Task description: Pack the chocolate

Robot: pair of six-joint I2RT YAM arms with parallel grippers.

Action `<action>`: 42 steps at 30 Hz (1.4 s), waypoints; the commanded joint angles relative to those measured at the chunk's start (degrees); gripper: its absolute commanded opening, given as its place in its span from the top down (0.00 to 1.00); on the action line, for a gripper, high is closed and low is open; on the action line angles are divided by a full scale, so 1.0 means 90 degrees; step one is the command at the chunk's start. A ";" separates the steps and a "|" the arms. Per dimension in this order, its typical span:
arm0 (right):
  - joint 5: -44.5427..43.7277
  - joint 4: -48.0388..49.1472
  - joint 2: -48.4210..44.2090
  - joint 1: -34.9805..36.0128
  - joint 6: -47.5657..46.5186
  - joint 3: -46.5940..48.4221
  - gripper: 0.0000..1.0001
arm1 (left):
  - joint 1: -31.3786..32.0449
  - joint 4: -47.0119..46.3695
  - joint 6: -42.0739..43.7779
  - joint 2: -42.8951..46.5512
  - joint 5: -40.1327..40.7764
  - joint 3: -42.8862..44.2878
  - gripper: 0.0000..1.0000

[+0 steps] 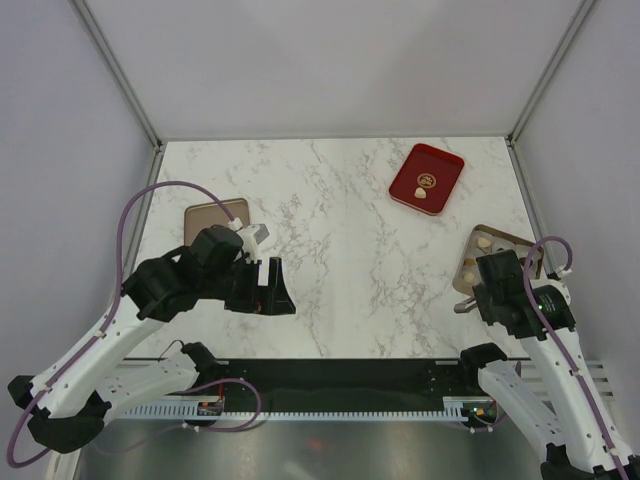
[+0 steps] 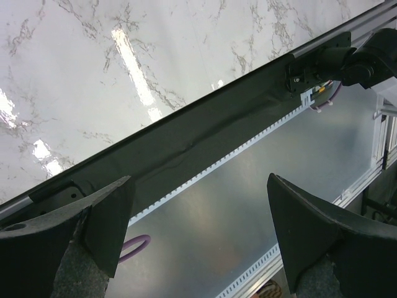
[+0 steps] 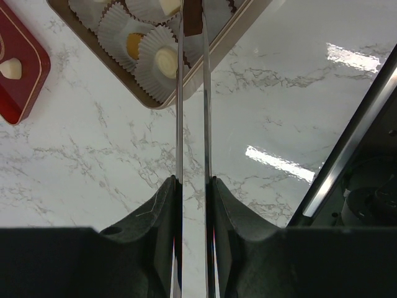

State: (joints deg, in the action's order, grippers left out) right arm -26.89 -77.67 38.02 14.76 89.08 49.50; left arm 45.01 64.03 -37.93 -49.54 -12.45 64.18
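Observation:
My right gripper (image 3: 193, 186) is shut on thin metal tongs (image 3: 179, 112). The tong tips pinch a dark brown chocolate (image 3: 193, 18) over the tan box (image 3: 226, 34). Inside the box, white paper cups hold a cream chocolate (image 3: 166, 60) and an orange-tinted one (image 3: 133, 43). In the top view the box (image 1: 520, 243) lies at the right, just beyond the right gripper (image 1: 488, 272). One cream chocolate (image 1: 428, 196) rests on the red tray (image 1: 440, 165). My left gripper (image 1: 273, 290) hangs open and empty at the table's near edge, its fingers (image 2: 105, 217) wide apart.
A flat tan lid (image 1: 205, 213) lies at the left, partly under the left arm. The red tray's corner (image 3: 18, 93) also shows in the right wrist view. A black strip and metal rail (image 2: 205, 155) run along the near edge. Enclosure walls close off the back and sides.

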 commanded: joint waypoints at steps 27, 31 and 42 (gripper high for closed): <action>-0.0683 -0.0687 0.0931 -0.0166 -0.0483 0.1499 0.59 | 0.0233 -0.0005 0.0299 -0.0189 0.0436 0.0534 0.04; -0.0907 -0.0667 0.1603 -0.0176 -0.0902 0.2340 0.59 | 0.0243 -0.0025 0.0270 -0.0199 0.0426 0.0632 0.04; 0.0604 0.1031 0.4796 -0.0146 -0.5345 0.5164 0.58 | 0.0233 -0.0034 0.0357 -0.0228 0.0533 0.0691 0.04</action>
State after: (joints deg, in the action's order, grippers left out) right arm -27.27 -72.60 76.23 13.28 54.70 90.94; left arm 46.74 64.20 -36.67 -51.40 -9.06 68.53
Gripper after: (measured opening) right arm 0.424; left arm 0.959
